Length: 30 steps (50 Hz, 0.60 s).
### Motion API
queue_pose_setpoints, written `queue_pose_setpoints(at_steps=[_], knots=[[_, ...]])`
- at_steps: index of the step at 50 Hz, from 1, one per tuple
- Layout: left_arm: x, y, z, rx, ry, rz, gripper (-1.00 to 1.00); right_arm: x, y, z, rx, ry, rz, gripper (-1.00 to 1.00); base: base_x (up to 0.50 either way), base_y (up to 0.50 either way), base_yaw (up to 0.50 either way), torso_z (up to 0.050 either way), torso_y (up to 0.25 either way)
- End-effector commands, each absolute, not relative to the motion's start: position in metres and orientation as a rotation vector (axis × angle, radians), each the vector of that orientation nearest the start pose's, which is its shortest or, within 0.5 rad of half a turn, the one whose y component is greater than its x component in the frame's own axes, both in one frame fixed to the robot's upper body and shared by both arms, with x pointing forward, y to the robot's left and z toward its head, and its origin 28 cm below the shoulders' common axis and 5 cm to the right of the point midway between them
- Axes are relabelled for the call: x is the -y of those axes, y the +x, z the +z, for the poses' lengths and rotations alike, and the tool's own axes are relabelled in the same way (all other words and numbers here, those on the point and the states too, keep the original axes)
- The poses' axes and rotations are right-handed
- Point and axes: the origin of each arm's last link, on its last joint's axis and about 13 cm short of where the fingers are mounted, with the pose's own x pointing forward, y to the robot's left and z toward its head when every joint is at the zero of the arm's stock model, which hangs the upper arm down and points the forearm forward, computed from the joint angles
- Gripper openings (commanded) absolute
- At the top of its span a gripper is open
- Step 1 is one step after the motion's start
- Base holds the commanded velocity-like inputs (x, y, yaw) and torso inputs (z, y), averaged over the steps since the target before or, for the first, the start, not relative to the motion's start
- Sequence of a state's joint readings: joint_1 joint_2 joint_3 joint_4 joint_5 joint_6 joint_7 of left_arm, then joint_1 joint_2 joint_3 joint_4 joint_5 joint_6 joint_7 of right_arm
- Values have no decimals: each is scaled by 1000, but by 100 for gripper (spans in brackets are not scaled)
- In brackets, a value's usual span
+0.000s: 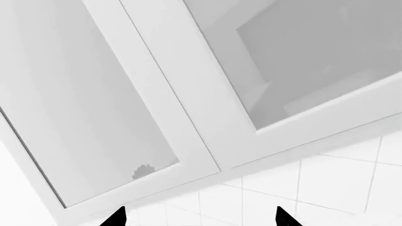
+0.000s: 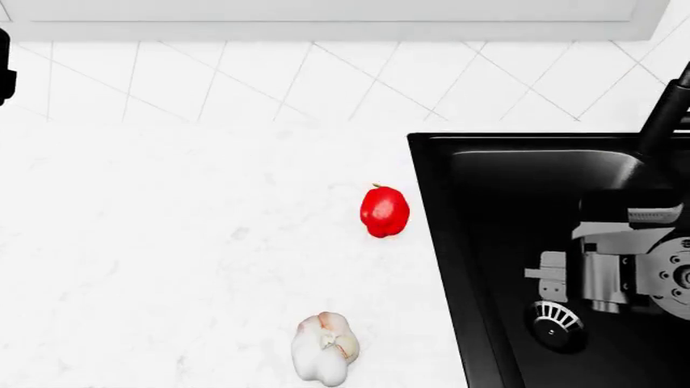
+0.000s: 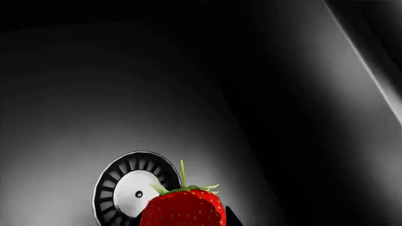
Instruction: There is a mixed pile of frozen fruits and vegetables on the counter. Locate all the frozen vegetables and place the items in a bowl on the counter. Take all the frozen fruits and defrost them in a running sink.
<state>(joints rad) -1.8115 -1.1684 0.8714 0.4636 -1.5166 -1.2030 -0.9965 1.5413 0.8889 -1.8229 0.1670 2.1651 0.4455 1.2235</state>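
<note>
In the right wrist view a red strawberry [image 3: 183,209] with a green leafy top sits between the dark fingers of my right gripper [image 3: 186,222], which is shut on it. It hangs over the round silver drain [image 3: 125,188] of the black sink [image 2: 506,202]. On the white counter [image 2: 194,242] a red bell pepper [image 2: 384,212] lies close to the sink's left rim. A whitish garlic bulb [image 2: 325,347] lies nearer the front. My left gripper [image 1: 201,219] is open and empty, raised toward the wall. The bowl is out of view.
The right arm [image 2: 625,271] reaches down into the basin beside the drain [image 2: 557,324]. A black faucet [image 2: 663,113] rises at the sink's back right. White wall cabinets [image 1: 188,94] and wall tiles [image 2: 323,81] stand behind the counter. A dark part of the left arm [image 2: 6,69] shows at the far left.
</note>
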Motion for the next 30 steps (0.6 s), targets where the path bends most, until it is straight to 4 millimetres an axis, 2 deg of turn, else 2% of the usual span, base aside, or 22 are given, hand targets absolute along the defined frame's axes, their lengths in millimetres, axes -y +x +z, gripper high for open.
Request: queue_pose_setpoints(at_steps=[1,16,17,30], knots=[[-313,197,366,125,581,420,100,179,291,178,-948,-182,-584,-100,0,0,0,0,0],[-313,197,364,122,581,423,100,180,288,175,-952,-162,-584,-100,0,0,0,0,0],[-313,197,364,122,581,423,100,180,288,175,-952,-160,-585,100,0,0,0,0,0],[-314,197,365,122,582,425,100,181,286,177,-952,-160,-585,100,0,0,0,0,0]])
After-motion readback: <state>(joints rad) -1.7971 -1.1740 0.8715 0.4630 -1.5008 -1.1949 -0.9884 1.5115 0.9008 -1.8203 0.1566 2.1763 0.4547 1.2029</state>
